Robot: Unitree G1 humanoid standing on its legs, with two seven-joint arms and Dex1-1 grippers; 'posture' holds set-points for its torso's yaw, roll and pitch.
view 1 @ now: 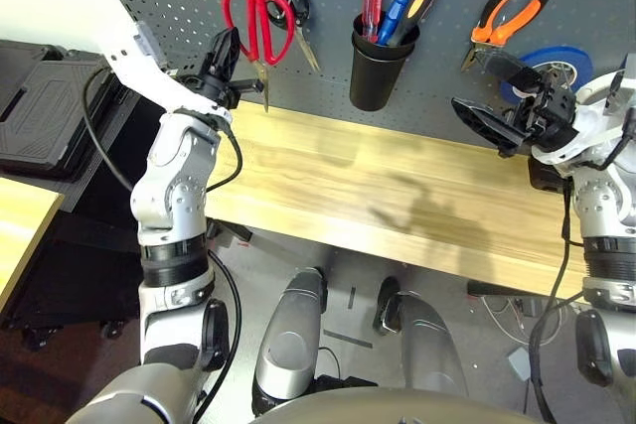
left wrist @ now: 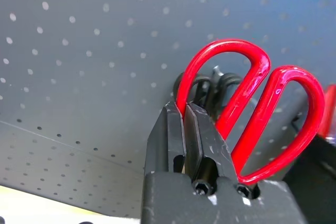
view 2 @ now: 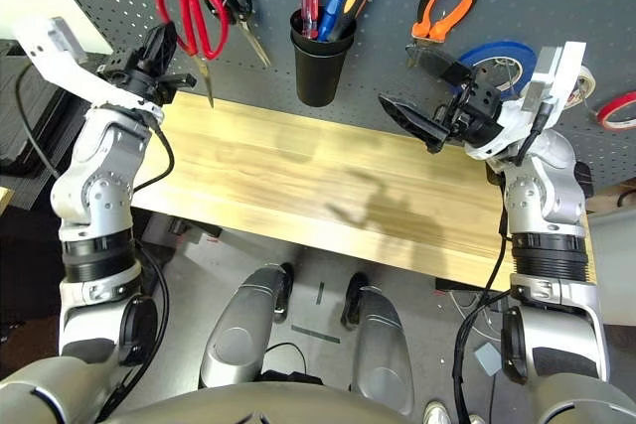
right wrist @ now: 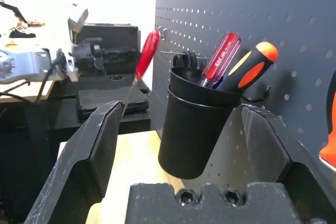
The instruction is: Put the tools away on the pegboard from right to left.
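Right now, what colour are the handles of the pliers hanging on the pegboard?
Orange with black, on the pliers; the left eye view shows them best.

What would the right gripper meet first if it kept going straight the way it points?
Probably the black cup on the pegboard: it sits between the right gripper's open jaws, though depth is unclear.
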